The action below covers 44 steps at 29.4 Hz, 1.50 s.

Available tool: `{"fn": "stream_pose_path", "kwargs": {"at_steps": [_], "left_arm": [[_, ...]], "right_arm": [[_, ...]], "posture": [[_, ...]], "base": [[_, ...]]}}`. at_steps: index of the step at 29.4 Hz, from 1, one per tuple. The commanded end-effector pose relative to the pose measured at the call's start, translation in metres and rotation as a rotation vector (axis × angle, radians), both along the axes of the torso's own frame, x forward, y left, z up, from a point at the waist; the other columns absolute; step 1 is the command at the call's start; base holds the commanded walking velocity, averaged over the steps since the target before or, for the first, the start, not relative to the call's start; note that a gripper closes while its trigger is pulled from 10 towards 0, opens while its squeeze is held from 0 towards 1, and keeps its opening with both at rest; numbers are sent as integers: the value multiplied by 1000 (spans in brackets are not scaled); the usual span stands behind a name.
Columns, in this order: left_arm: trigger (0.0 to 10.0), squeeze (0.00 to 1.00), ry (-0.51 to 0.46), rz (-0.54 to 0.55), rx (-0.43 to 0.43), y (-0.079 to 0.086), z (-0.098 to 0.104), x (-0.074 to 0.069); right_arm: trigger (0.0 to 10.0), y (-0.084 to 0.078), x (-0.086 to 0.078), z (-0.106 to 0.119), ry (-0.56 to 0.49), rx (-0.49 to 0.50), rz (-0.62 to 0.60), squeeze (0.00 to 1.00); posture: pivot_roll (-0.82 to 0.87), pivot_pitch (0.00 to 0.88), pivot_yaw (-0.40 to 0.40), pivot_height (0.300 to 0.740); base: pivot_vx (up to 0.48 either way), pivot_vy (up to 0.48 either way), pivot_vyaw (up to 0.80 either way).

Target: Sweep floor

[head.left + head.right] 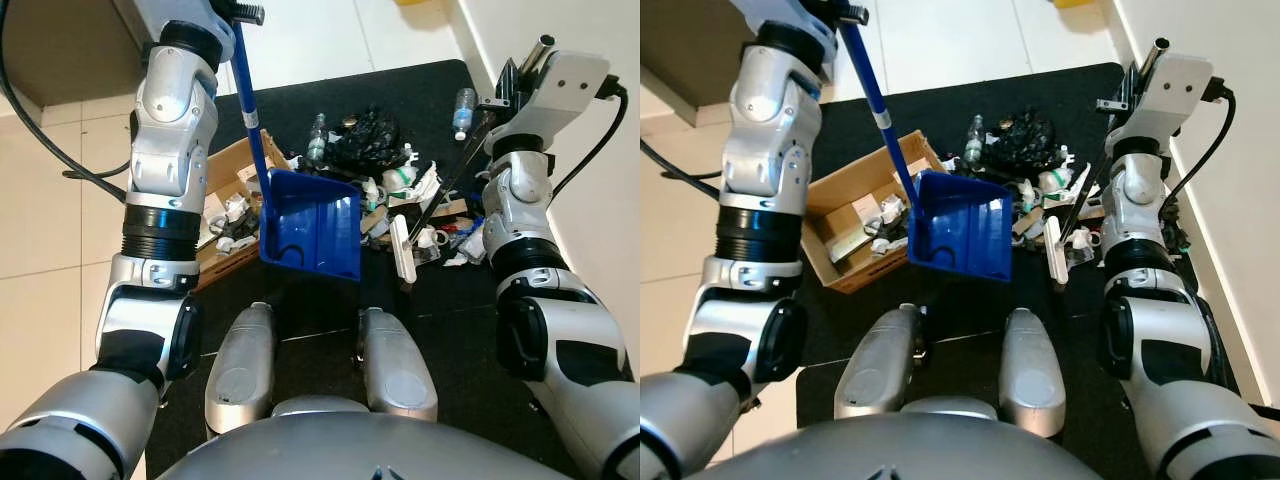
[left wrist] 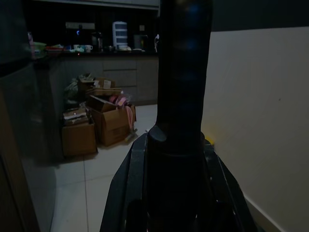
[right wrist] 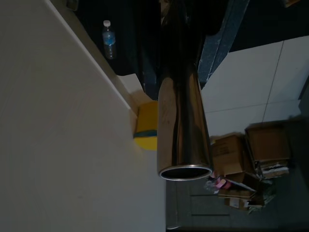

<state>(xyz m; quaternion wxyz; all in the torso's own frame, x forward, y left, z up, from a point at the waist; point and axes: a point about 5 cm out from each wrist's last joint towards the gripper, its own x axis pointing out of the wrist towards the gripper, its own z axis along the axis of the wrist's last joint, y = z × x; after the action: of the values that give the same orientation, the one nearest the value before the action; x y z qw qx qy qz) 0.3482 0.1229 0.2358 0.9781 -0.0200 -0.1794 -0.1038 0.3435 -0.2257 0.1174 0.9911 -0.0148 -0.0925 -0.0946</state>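
blue dustpan (image 1: pixel 312 225) hangs from my left gripper (image 1: pixel 243 12), which clamps its handle above the black mat (image 1: pixel 420 90), while my right gripper (image 3: pixel 176 29) holds the broom's silver pole (image 3: pixel 183 130), seen hollow-ended from the wrist.

Home interior, kitchen area showing: a counter (image 2: pixel 96 52) at the far end is carrying mugs and small appliances, with cabinets (image 2: pixel 120 79) sitting under it. Cardboard boxes (image 2: pixel 104 123) are piling up on the pale tiled floor (image 1: pixel 50 190) beside a plain white wall (image 2: pixel 260 111). A black mat (image 1: pixel 420 90) is lying on the tiles, with household trash (image 1: pixel 375 150) and a plastic bottle (image 1: pixel 462 110) sitting on it.
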Motion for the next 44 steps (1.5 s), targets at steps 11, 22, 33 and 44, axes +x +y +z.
{"fn": "stream_pose_path", "kwargs": {"at_steps": [11, 22, 33, 44], "left_arm": [[10000, 0, 111, -114, -156, -26, -23, -20], [10000, 0, 235, -140, -97, -49, -86, -43], [10000, 0, 282, 108, 38, -4, -121, -40], [10000, 0, 305, 185, -68, 21, -111, -37]], "right_arm": [[10000, -3, -2, 10, -75, -49, 0, 0], [10000, -9, -1, 16, -106, -70, -43, 0], [10000, -34, -6, 22, -104, -159, -137, 0], [10000, -33, -5, 22, -85, -239, -121, 0]], "posture": [[114, 78, 32, 740], [105, 97, 41, 740], [106, 136, 34, 740], [117, 173, 40, 740]], "base": [[0, 0, 0], [0, 0, 0], [0, 0, 0], [0, 0, 0]]}}
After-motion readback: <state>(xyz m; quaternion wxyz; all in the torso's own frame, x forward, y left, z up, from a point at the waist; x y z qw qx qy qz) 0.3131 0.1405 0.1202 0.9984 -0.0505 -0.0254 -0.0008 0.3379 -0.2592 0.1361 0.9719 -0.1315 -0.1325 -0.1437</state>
